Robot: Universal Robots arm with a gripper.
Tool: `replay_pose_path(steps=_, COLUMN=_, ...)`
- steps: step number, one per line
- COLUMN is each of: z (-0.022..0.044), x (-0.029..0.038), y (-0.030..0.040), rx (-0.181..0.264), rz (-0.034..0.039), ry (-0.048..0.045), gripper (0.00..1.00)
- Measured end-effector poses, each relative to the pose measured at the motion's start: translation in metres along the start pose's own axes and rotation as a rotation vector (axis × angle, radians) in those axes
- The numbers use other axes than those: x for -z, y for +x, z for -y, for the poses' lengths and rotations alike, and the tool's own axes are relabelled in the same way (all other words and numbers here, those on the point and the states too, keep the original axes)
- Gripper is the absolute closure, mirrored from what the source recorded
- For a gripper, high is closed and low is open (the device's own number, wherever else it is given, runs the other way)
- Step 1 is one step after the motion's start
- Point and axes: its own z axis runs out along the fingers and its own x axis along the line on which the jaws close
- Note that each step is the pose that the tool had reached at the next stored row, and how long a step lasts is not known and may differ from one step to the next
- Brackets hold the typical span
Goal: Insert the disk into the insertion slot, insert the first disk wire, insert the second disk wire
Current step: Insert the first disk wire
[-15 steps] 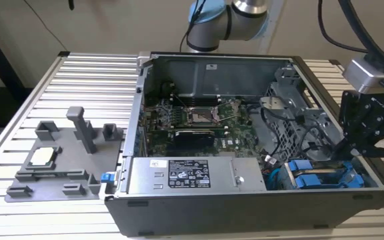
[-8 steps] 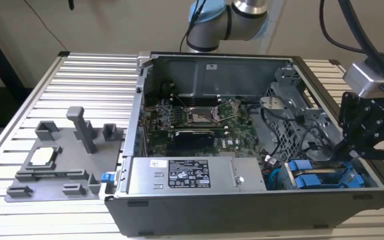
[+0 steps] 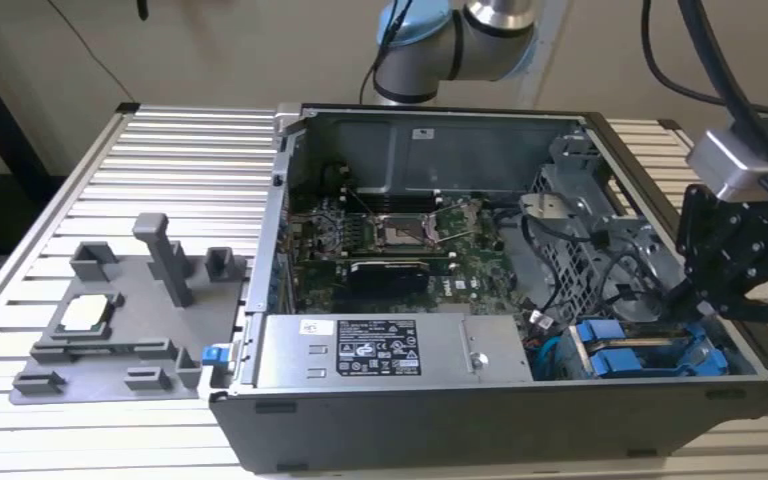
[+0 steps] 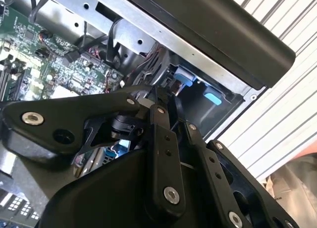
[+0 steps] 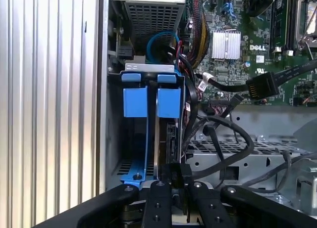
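The disk point(image 5: 166, 139) stands edge-on in its blue frame point(image 5: 169, 102) inside the insertion slot of the grey drive cage point(image 5: 148, 67), beside a second blue frame point(image 5: 134, 102). In the exterior view the blue frames point(image 3: 611, 350) lie at the case's front corner on the exterior view's right. My gripper point(image 5: 177, 182) hangs right over the disk's near end. Its black fingers point(image 5: 158, 203) are close together on a small black wire connector point(image 5: 177, 171) that sits at the disk's edge. In the second wrist view the gripper point(image 4: 166, 102) points down into the same bay.
A loose black connector point(image 5: 260, 86) on a flat cable hangs over a tangle of black cables point(image 5: 218, 134) beside the cage. The power supply point(image 3: 371, 350) and motherboard point(image 3: 398, 235) fill the case. A grey fixture plate point(image 3: 117, 320) holding a chip lies outside on the slatted table.
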Motion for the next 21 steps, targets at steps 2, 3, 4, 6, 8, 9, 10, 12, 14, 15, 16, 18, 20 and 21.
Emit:
replay_pose_path(steps=2, z=0.0, x=-0.0004, y=0.0002, rx=0.0, rz=-0.0003, ry=0.0, gripper=0.81)
replay_pose_path(steps=3, z=0.0, x=-0.001, y=0.0003, rx=0.0, rz=-0.0002, ry=0.0, gripper=0.81)
replay_pose_path(steps=4, z=0.0, x=-0.0019, y=0.0003, rx=0.0, rz=0.0001, ry=0.0, gripper=0.81)
replay_pose_path(steps=6, z=0.0001, x=-0.0034, y=0.0004, rx=0.0, rz=0.0, ry=0.0, gripper=0.81)
replay_pose_path(steps=8, z=0.0001, x=-0.0049, y=0.0004, rx=0.0, rz=-0.0001, ry=0.0, gripper=0.81)
replay_pose_path(steps=9, z=0.0001, x=-0.0055, y=0.0004, rx=0.0, rz=-0.0002, ry=0.0, gripper=0.81)
replay_pose_path(steps=10, z=0.0001, x=-0.0061, y=0.0005, rx=0.0, rz=-0.0002, ry=0.0, gripper=0.81)
replay_pose_path(steps=12, z=0.0001, x=-0.0064, y=0.0005, rx=0.0, rz=0.0001, ry=0.0, gripper=0.81)
replay_pose_path(steps=14, z=0.0002, x=-0.0068, y=0.0005, rx=0.0, rz=0.0007, ry=-0.0001, gripper=0.81)
replay_pose_path(steps=15, z=0.0002, x=-0.007, y=0.0005, rx=0.0, rz=0.0007, ry=0.0, gripper=0.81)
replay_pose_path(steps=16, z=0.0002, x=-0.0074, y=0.0005, rx=0.0, rz=0.0009, ry=0.0, gripper=0.81)
replay_pose_path(steps=18, z=0.0002, x=-0.0079, y=0.0005, rx=0.0, rz=0.0007, ry=0.0, gripper=0.81)
replay_pose_path(steps=20, z=0.0002, x=-0.0083, y=0.0005, rx=0.0, rz=0.0007, ry=0.0, gripper=0.81)
replay_pose_path(steps=21, z=0.0002, x=-0.0086, y=0.0005, rx=0.0, rz=0.0007, ry=0.0, gripper=0.81)
